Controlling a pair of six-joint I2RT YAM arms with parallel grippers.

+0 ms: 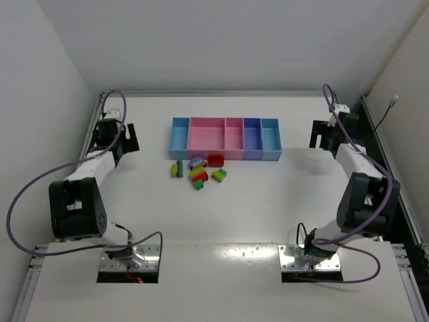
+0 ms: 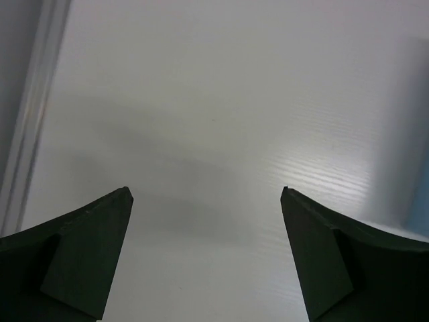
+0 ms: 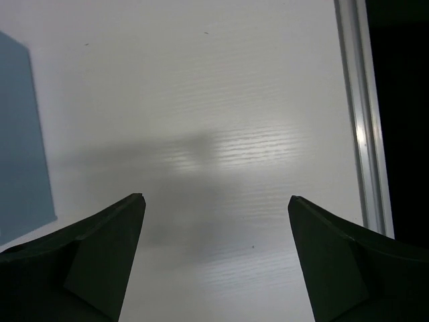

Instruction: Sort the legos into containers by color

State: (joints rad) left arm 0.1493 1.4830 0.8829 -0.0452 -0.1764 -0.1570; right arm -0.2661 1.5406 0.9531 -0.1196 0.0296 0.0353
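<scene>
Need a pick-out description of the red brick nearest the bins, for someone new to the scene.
At the far middle of the table sits a row of joined bins, with a pile of legos just in front. The red brick lies at the pile's back right corner, closest to the pink bin. Unlike its purple and multicoloured neighbours, it is all red.

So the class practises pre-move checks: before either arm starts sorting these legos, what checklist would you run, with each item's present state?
1. Left tool open, empty: ok.
2. Right tool open, empty: ok.
3. Legos visible, just in front of the containers: ok.
4. Containers look empty: ok.
5. Legos spaced for single picks: not ok, bunched together.
6. Which container takes which colour: cannot tell.
</scene>
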